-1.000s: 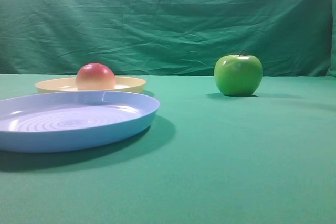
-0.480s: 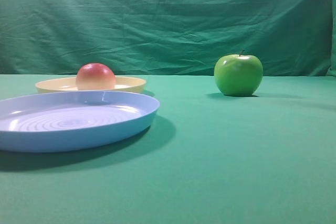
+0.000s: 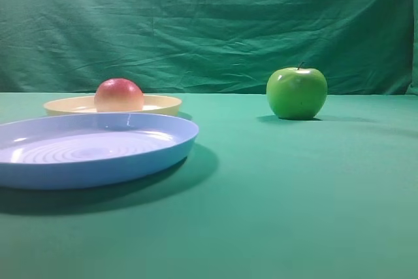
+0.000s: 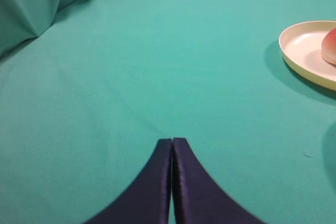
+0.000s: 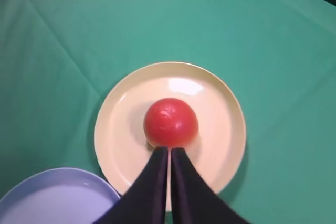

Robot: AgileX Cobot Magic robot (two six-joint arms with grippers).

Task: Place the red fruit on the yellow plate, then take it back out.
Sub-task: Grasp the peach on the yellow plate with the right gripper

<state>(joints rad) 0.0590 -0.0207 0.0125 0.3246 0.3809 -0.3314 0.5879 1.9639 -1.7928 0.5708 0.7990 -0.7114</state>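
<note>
The table (image 3: pixel 313 194) is covered by a matt green cloth, faintly creased, and a more heavily wrinkled green cloth (image 3: pixel 209 24) is hung behind it. A smooth, satin skin is shown by the red fruit (image 5: pixel 170 122), with only a dull sheen. The yellow plate (image 5: pixel 220 108) and the blue plate (image 3: pixel 163 145) (ringed inside) are seen as smooth plastic with soft highlights. The green apple (image 3: pixel 296 93) is glossy. The left gripper's fingers (image 4: pixel 157 182) look dark and smooth.
</note>
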